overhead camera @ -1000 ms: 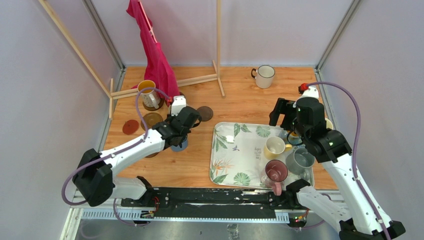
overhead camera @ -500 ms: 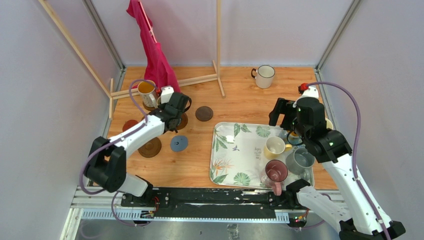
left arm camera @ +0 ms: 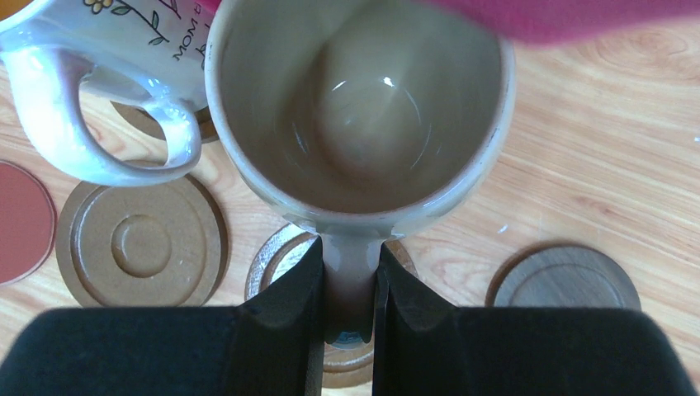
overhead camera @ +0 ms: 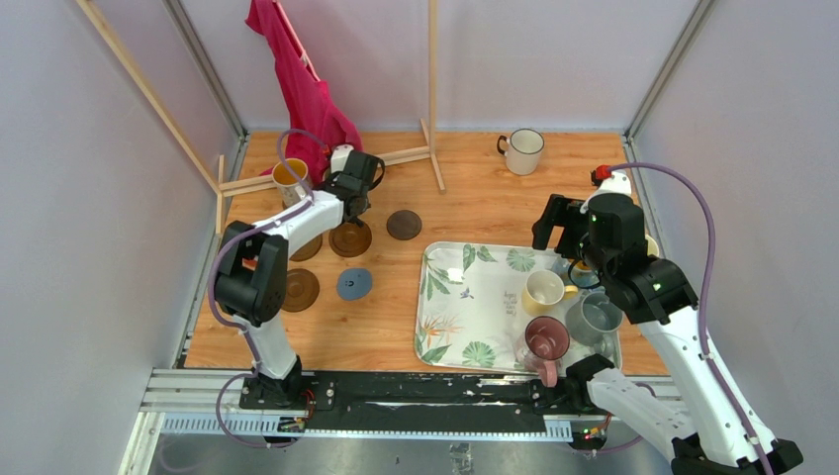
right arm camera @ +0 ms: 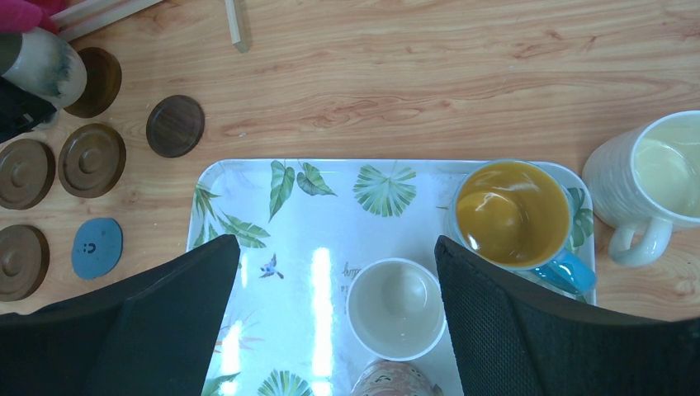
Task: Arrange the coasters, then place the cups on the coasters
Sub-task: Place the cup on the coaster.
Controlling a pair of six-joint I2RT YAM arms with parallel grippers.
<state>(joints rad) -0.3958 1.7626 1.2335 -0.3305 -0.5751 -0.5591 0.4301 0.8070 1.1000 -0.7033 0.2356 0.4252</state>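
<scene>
Near edge, top view: L arm's elbow and forearm cover part of the brown coasters on the L side. The red coaster shows only cut off at the wrist-cam edge. R arm is bent upward, R gripper hanging over the leaf tray, jaws spread wide w/ nothing btwn them; its black fingers hide the tray's near part. On the tray: cream cup, orange-lined cup, maroon cup, grey cup. A ribbed cream mug sits just off its R rim. L arm is stretched out to the far-left. L gripper is nearly closed, pinching the handle of a beige mug that's upright over one brown coaster; touching or not, can't tell. Lettered mug is just beside it, partly out of frame. Grey-blue coaster and dark coaster lie apart on the wood table. Far: white cup, wood frame w/ pink cloth, pale walls.
</scene>
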